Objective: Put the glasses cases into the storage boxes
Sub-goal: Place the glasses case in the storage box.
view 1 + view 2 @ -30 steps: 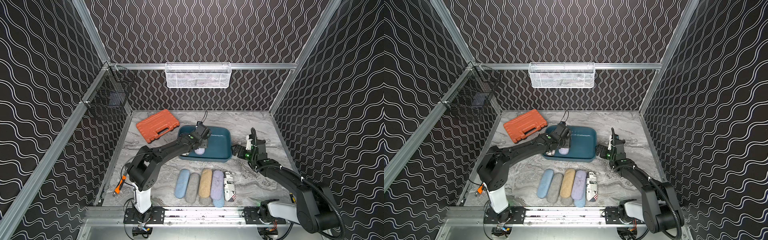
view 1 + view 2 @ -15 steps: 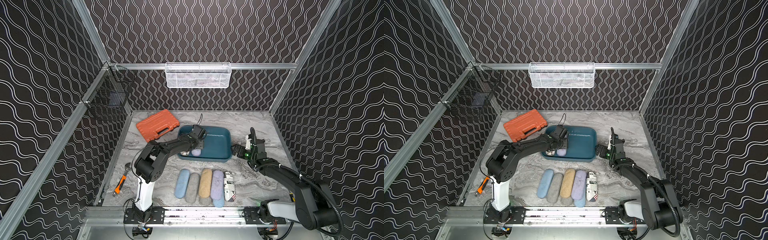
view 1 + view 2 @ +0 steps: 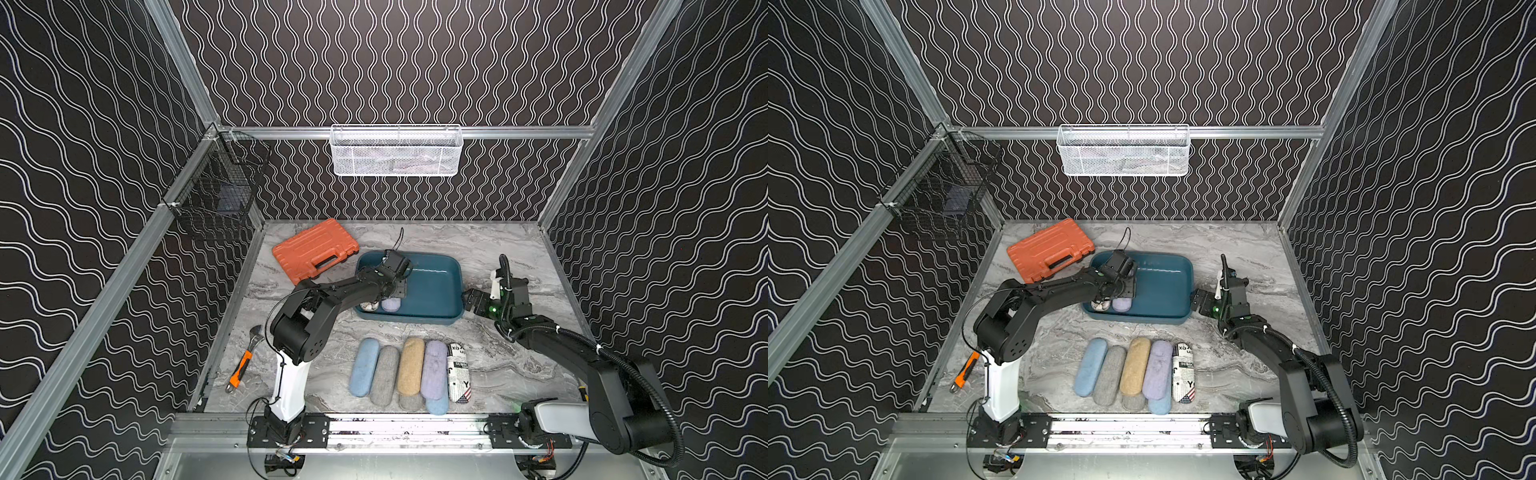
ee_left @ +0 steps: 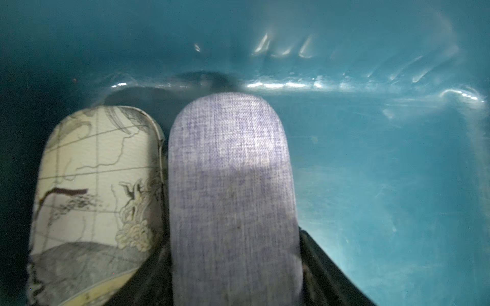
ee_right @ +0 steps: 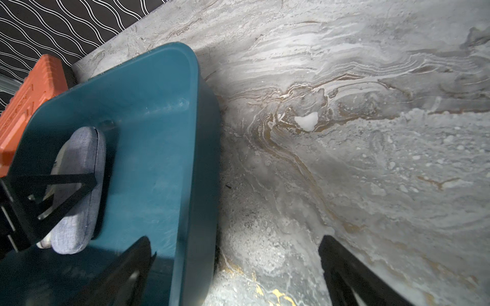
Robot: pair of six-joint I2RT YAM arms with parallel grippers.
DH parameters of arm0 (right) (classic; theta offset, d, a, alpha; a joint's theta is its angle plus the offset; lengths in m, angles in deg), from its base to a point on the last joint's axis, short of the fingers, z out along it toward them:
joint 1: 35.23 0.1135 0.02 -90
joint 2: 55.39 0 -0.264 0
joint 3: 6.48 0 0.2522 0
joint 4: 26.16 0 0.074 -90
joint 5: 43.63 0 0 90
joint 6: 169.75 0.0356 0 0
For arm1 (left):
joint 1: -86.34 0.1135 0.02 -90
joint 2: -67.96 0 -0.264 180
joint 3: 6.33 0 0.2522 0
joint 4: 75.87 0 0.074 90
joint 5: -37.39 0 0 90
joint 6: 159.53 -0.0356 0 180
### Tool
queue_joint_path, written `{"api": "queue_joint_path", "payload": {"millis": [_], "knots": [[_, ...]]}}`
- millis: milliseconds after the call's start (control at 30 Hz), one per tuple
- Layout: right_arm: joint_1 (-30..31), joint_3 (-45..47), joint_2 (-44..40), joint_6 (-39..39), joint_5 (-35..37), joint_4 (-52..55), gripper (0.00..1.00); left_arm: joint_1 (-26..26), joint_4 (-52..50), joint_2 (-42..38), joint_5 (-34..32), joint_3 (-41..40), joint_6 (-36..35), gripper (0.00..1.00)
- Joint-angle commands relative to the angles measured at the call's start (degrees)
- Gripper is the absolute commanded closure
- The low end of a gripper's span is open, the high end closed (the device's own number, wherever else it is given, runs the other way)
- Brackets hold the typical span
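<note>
Jaws of the left gripper flank the lavender case in the tray; pinching or not, I cannot tell. Widen them fully, then lift straight up. The right gripper waits with jaws spread.

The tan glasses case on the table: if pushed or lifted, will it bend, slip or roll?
The tan case probably stays stiff: it keeps a full rounded shape. Its rough-looking fabric likely grips well. Pushed sideways, it would likely shove the grey case or lavender case beside it.

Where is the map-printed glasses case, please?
In both top views, the map-printed case lies in the teal plastic tray's left end, beside the lavender felt case.
</note>
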Motion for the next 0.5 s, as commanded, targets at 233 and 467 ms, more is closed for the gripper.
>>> {"api": "queue_joint_path", "payload": {"millis": [233,467], "knots": [[-0.01,-0.62,0.47,-0.11,0.52,-1.11,0.00,0.14,-1.23,-1.69,-2.58,0.70,0.58,0.26],[-0.08,-0.56,0.35,-0.14,0.53,-1.00,0.00,0.16,-1.35,-4.59,-2.31,0.56,0.13,0.20]]}}
